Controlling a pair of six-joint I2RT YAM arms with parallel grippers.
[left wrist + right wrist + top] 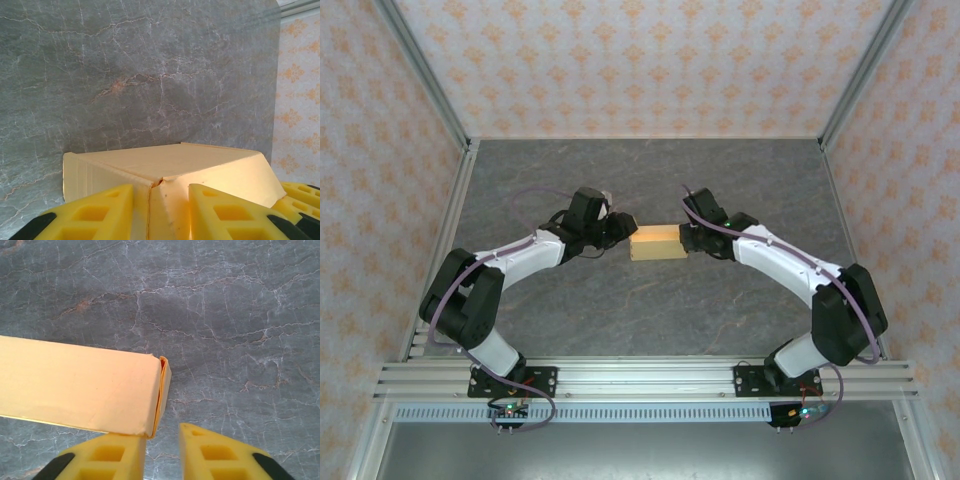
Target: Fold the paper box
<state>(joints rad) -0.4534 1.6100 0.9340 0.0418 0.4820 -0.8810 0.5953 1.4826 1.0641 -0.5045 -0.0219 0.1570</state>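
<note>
The paper box (655, 243) is a small closed orange-yellow rectangular box held up above the grey table between the two arms. My left gripper (621, 228) is at its left end. In the left wrist view the box (165, 162) has one end corner wedged between the yellow fingers (100, 212), and the left gripper (160, 215) is shut on that corner. My right gripper (688, 238) is at the box's right end. In the right wrist view the box (75, 385) ends just above the left finger (107, 460). The right gripper (162, 455) is open, with bare table between its fingers.
The grey marbled table (650, 180) stretches free behind and in front of the box. Patterned walls (630, 60) with metal posts close the back and both sides. An aluminium rail (640, 378) carrying the arm bases runs along the near edge.
</note>
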